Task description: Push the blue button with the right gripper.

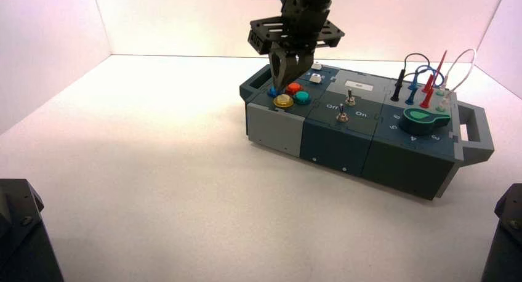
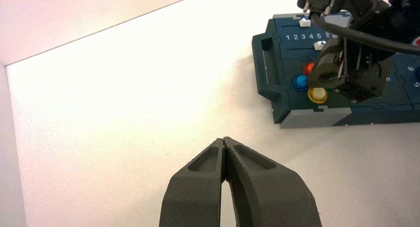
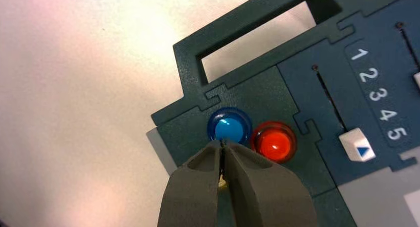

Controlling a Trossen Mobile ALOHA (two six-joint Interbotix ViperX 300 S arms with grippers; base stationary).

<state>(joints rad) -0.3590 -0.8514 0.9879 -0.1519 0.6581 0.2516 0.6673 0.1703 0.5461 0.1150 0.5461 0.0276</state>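
The blue button (image 3: 229,127) is a small round dome that is bright blue, next to the red button (image 3: 273,141) at the box's handle end. It also shows in the high view (image 1: 271,92) and in the left wrist view (image 2: 300,82). My right gripper (image 3: 222,142) is shut, its fingers meeting in a point at the blue button's near edge; I cannot tell if it touches. In the high view the right gripper (image 1: 278,87) points down over the button cluster. My left gripper (image 2: 224,140) is shut and empty, over the bare table, away from the box.
A yellow button (image 1: 283,100) and a teal-green button (image 1: 301,97) sit beside the blue and red ones. A white slider (image 3: 356,146) stands by the numbers 1 to 5. Toggle switches (image 1: 342,115), a green knob (image 1: 423,117) and plug leads (image 1: 428,79) lie farther along the box.
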